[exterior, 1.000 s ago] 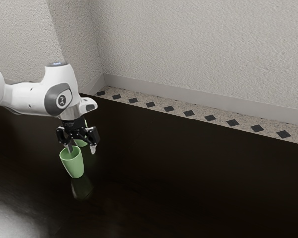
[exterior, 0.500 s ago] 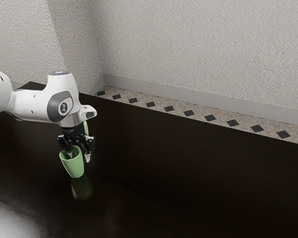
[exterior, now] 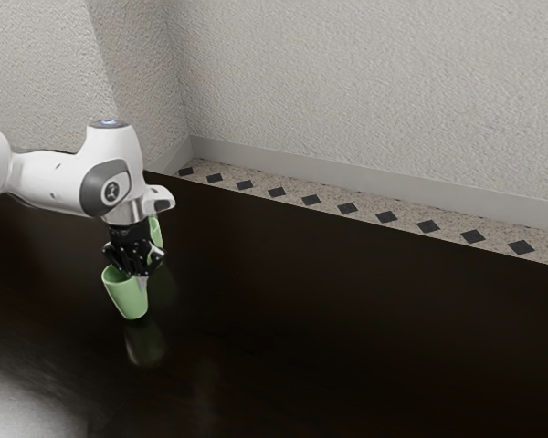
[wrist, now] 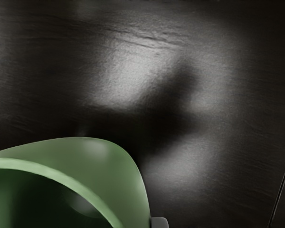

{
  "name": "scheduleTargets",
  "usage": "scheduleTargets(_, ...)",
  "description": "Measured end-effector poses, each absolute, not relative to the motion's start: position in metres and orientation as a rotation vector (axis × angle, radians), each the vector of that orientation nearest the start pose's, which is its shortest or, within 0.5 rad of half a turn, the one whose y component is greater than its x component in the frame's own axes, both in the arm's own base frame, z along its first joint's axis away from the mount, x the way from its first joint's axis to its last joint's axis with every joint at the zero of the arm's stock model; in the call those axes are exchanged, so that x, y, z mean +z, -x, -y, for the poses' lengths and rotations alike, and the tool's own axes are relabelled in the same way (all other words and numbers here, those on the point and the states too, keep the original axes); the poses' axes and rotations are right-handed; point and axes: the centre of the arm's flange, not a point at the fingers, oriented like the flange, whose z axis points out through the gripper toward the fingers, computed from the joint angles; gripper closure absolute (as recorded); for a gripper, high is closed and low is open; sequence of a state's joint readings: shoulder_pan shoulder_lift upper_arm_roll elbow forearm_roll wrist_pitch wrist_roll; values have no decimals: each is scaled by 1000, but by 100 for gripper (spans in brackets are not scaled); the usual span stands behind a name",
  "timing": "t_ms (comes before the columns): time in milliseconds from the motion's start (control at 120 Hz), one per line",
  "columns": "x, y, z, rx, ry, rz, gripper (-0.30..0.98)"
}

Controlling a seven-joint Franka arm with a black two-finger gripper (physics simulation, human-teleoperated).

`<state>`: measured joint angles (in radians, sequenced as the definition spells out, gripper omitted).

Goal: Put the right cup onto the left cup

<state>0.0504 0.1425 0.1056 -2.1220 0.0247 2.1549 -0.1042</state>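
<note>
Markings: one pale emblem (exterior: pixel 111 191) in a dark grey surround on the white Franka arm (exterior: pixel 47 178); too small to read.

Right cup (exterior: pixel 127 297): light green, smooth, tapering to a narrower base, mouth upward. Located directly below the end effector (exterior: pixel 136 274), its base just above the bench (exterior: pixel 347 338), with a dim green reflection beneath. In the wrist view, its pale rim and dark green interior lie close under the hand.

End effector: black, two-fingered, clenched on the right cup's wall at the rim, one finger within the mouth, the other against the outside.

Left cup (exterior: pixel 155 228): matching green, partly hidden behind the end effector, near the right cup but apart from it.

Bench: dark, glossy, faintly grained. Beyond it, a rough pale wall (exterior: pixel 365 82) and speckled flooring (exterior: pixel 283 183) with black diamond insets.
</note>
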Motion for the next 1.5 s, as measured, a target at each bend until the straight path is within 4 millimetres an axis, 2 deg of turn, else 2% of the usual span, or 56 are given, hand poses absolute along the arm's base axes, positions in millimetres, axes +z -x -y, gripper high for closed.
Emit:
scheduleTargets(142,371,-543,-86,141,3079,373,76)
scheduleTargets(317,433,-568,-92,100,3062,369,77)
scheduleTargets(458,457,-583,-99,132,3052,370,77)
scheduleTargets(567,467,-601,-116,149,3044,397,77)
scheduleTargets(767,460,-625,-130,215,3037,392,77)
scheduleTargets(1075,454,-660,-139,198,3051,361,77)
scheduleTargets(1158,449,-669,-147,192,3051,364,77)
scheduleTargets(1500,431,-689,-166,185,3064,349,77)
